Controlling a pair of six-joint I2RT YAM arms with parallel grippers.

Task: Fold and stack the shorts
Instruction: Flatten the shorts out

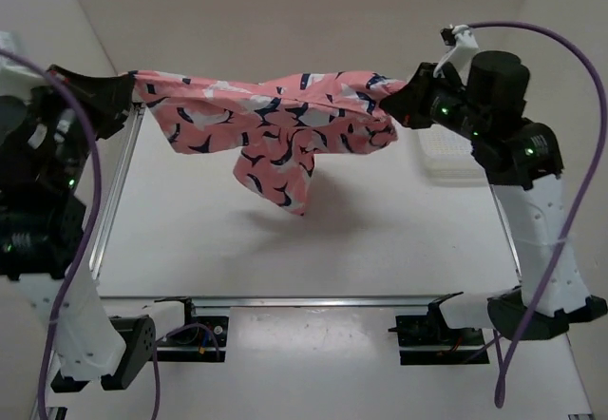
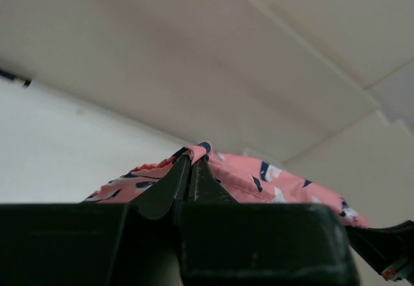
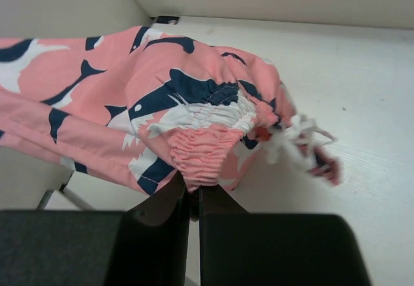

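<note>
White table (image 1: 190, 249) sits below your shorts (image 1: 275, 116) | they hang stretched side to side | left gripper (image 1: 130, 89) and right gripper (image 1: 395, 106) each pinch one end

Shorts (image 1: 275, 121) hang above tabletop (image 1: 285, 258), stretched between left claw (image 1: 133, 87) at left and right claw (image 1: 394, 108) at right. Basket (image 1: 454, 161) sits at the tabletop's right edge, partly behind the right arm.

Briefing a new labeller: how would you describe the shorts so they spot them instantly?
Above the white table, the shorts hang stretched between the left gripper and the right gripper, each pinching an end. Only they are coral-pink with navy-and-white sharks; the nearby basket is plain white.
</note>
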